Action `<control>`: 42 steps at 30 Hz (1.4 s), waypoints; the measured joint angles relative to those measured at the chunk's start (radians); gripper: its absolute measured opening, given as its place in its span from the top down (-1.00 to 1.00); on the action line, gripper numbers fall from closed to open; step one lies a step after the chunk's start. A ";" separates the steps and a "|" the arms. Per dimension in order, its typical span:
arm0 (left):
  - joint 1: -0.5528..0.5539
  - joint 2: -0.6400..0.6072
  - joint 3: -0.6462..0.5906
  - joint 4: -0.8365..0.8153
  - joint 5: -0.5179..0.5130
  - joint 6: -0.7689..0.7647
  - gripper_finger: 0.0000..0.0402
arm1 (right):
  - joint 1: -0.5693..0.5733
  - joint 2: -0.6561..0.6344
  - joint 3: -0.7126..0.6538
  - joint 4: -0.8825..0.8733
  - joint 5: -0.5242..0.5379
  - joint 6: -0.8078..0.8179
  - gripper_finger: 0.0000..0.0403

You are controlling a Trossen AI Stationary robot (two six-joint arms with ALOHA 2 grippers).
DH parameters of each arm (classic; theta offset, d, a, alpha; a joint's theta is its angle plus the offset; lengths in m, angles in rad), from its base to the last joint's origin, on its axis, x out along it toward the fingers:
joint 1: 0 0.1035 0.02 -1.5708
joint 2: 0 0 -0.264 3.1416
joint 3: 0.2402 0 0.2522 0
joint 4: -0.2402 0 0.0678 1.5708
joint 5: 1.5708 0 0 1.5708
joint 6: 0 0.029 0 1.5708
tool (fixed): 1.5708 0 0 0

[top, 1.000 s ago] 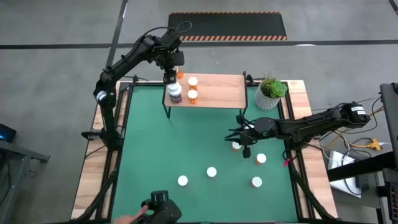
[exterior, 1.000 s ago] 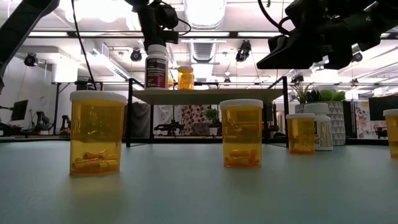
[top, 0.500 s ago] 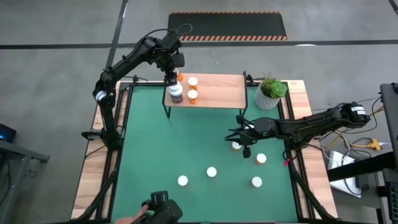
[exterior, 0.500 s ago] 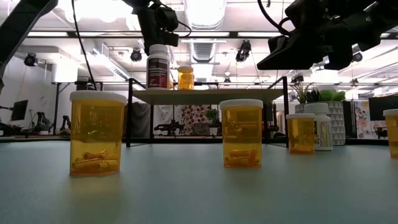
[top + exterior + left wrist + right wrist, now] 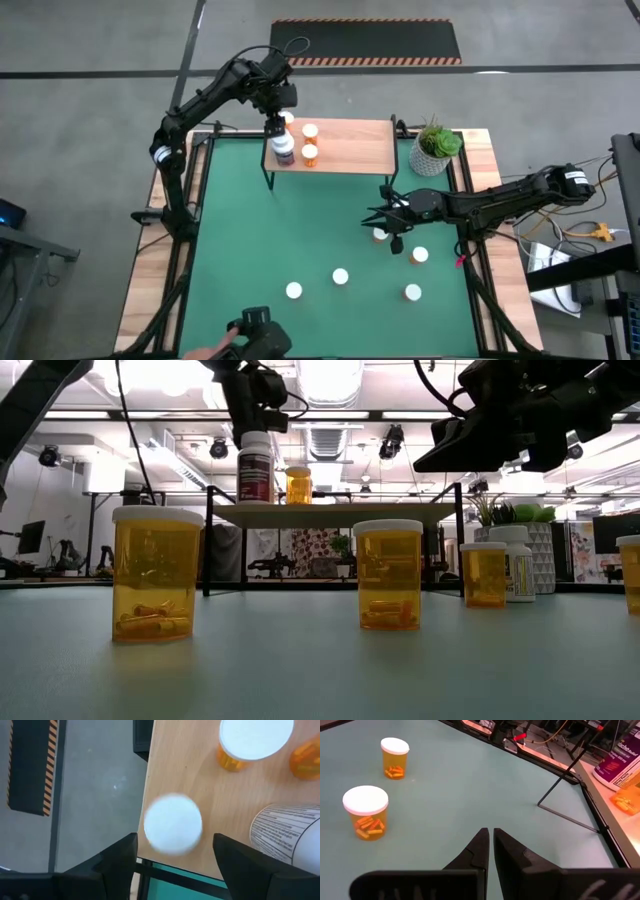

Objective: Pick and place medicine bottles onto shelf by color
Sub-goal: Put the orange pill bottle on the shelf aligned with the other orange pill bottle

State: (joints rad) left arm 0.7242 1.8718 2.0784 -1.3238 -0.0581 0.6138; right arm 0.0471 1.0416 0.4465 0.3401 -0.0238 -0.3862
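On the green mat (image 5: 250,250), near the front, stand orange bottles (image 5: 157,573) with white caps. They are small, hard plastic tubs with a few pills in them, so they look light and easy to tip over. The sides are smooth and may slip. I think the best place to hold one is around the round body, just under the cap.

A bit farther back, on the right, the right gripper (image 5: 390,218) hangs over the mat, close to two more orange bottles (image 5: 419,255). Its two fingers are pressed together and hold nothing.

Farther still is the shelf (image 5: 340,147), a wood board on thin black legs. On its left end stands a bigger white bottle (image 5: 281,148) with a dark label, and a few orange ones (image 5: 310,153) beside it. The big bottle looks heavier and needs a wide hold.

The left gripper (image 5: 172,852) is right above that end of the shelf. Its fingers are spread wide, one on each side of a small white cap (image 5: 173,824), and do not touch it. A green plant (image 5: 437,146) in a white pot sits past the shelf's right end.
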 joint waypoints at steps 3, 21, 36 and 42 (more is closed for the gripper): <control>-0.001 -0.006 0.001 -0.001 -0.006 0.006 -0.21 | 0.000 0.000 0.000 0.000 0.000 0.000 0.91; -0.063 -0.240 -0.073 0.041 0.004 -0.119 -0.21 | -0.006 0.000 0.240 -0.272 0.103 0.035 0.91; -0.063 -0.659 -0.757 0.684 -0.008 -0.098 0.29 | -0.303 0.088 0.765 -0.725 0.092 -0.033 0.91; -0.061 -0.728 -0.907 0.797 -0.085 -0.029 0.62 | -0.509 0.305 1.069 -0.841 -0.111 0.003 0.91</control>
State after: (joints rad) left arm 0.6637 1.1439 1.1716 -0.5270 -0.1431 0.5851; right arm -0.4619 1.3465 1.5153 -0.5008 -0.1353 -0.3833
